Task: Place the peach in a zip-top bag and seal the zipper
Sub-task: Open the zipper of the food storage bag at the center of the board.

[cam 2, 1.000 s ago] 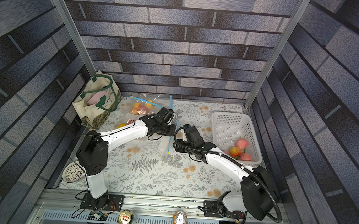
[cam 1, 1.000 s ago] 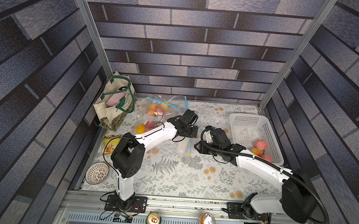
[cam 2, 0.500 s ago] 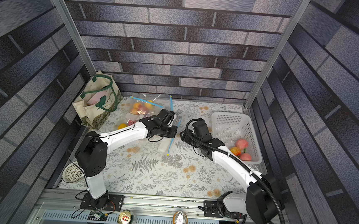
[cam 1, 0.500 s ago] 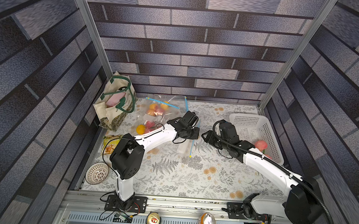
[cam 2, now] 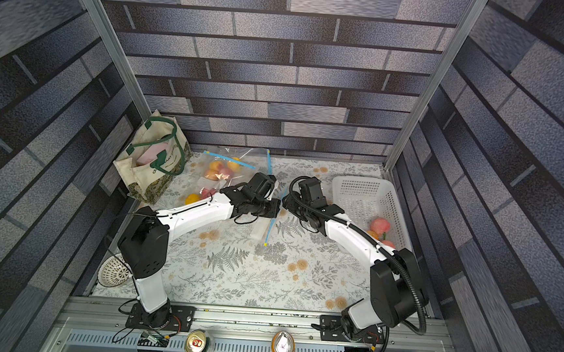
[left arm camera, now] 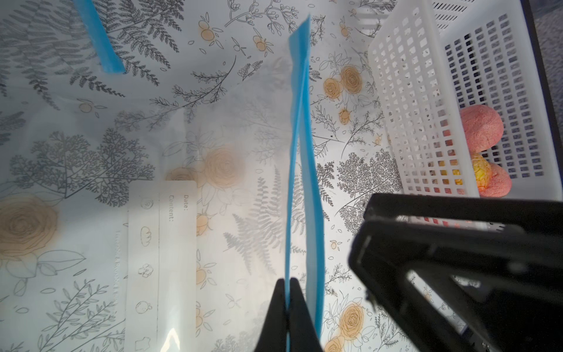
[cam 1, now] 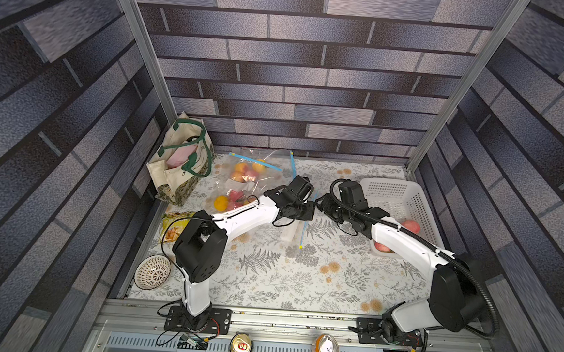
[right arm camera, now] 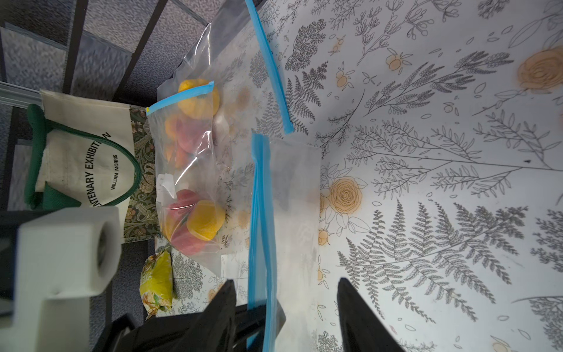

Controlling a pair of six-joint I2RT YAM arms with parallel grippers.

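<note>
In both top views the basket (cam 1: 394,195) stands at the far right of the tabletop (cam 1: 300,287). The peaches (cam 1: 411,226) lie inside it, at its near end. Just left of the basket, the left hand (cam 1: 308,212) and right hand (cam 1: 321,205) meet almost tip to tip. An empty bag (cam 1: 288,233) hangs from the left hand, and its blue zipper (cam 1: 303,234) slants down toward the tabletop. Farther left of the basket lie filled fruit bags (cam 1: 243,177), and beyond them stands a tote (cam 1: 183,163).

In the left wrist view, the left hand's fingers (left arm camera: 275,320) are pressed together, pinching the zipper (left arm camera: 300,152) partway along. The bag's clear sheet and white label (left arm camera: 161,243) hang on the side of the zipper away from the basket (left arm camera: 411,106). The peaches (left arm camera: 481,128) show over the basket's wall. The right hand's black body sits between zipper and basket, and its fingertips are hidden here.

In the right wrist view, the right hand's fingers (right arm camera: 356,311) are spread wide. The zipper (right arm camera: 262,213) passes between them, closer to one finger, though I cannot tell whether it touches. The fruit bags (right arm camera: 189,170) and tote (right arm camera: 85,158) lie beyond the zipper.
</note>
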